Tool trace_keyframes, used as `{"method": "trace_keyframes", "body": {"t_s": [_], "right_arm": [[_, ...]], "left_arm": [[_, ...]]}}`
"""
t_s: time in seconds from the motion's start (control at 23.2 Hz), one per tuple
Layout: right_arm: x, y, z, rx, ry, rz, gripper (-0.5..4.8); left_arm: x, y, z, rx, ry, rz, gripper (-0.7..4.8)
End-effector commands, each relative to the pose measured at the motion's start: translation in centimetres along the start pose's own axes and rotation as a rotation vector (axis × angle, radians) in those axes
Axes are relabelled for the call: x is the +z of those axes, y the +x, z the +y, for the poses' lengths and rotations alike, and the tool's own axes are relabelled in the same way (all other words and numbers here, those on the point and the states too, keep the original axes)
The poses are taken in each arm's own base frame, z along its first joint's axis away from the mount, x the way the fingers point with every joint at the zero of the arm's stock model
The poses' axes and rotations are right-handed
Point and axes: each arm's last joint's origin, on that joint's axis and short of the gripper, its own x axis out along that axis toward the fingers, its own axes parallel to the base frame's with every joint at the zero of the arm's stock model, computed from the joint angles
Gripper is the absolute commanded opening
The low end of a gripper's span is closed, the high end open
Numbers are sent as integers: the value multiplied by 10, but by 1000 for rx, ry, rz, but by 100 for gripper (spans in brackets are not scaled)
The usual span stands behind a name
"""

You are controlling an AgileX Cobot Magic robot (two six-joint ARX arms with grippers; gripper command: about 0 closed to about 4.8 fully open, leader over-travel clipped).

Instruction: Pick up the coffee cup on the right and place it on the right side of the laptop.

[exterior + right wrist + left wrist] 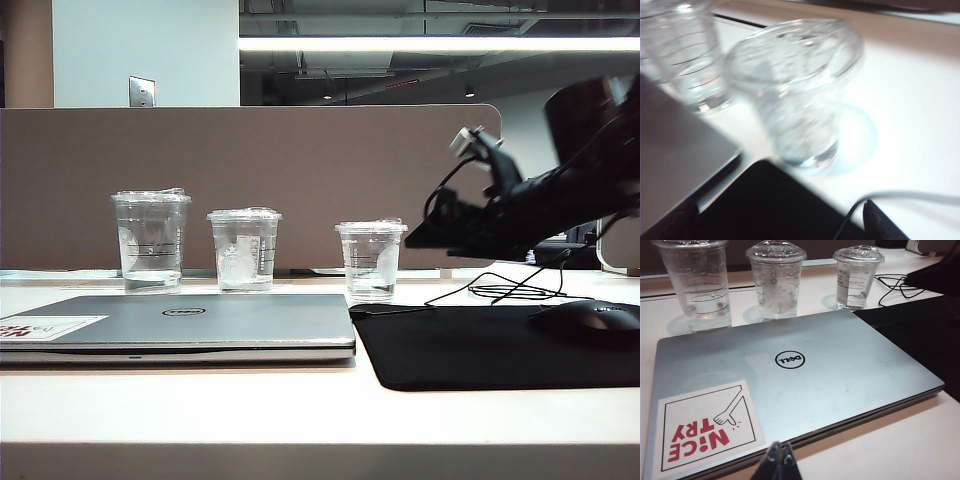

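The coffee cup (371,260) stands on the bench at the laptop's (200,320) one o'clock corner. My right claw (420,238), released wide to straddle it, hovers at its three o'clock. My left claw (778,462), clenched, idles near the laptop's front edge.

- In the right wrist view the coffee cup (797,95) is smeared by motion blur, so its print cannot be read.
- The right gripper (420,238) in the exterior view is a dark, blurred mass to the right of the coffee cup (371,260); its jaws cannot be made out there.
- In the right wrist view two dark fingertips enter, wide apart, at the picture's bottom edge.
- The left gripper (776,462) is cut off by the edge just in front of the laptop (840,365); only its two tips, close together, show.
- The mouse (590,322) on the black mouse pad (480,350) is cut off by the right edge, its outline lost in the dark.
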Motion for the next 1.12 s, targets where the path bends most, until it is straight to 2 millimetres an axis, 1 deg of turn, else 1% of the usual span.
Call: {"method": "trace_keyframes", "body": {"t_s": [0.04, 0.13, 0.22, 0.47, 0.69, 0.82, 0.95, 1.12], "right_arm": [[3, 22, -10, 8, -30, -28, 479], [2, 34, -13, 19, -34, -30, 479], [0, 54, -15, 44, -44, -33, 479], [2, 81, -7, 79, -58, -31, 479], [4, 95, -3, 90, -74, -43, 479], [1, 102, -5, 81, -73, -40, 479], [-3, 106, -5, 66, -72, -36, 479], [-2, 108, -3, 68, -78, -44, 479]], "left_arm": [[1, 0, 0, 0, 4, -3, -5], [1, 0, 0, 0, 4, -2, -5], [1, 0, 0, 0, 4, 1, -5], [1, 0, 0, 0, 4, 1, -5], [0, 0, 0, 0, 4, 2, -5], [0, 0, 0, 0, 4, 3, -5], [0, 0, 0, 0, 4, 4, -5], [0, 0, 0, 0, 4, 4, -5]]}}
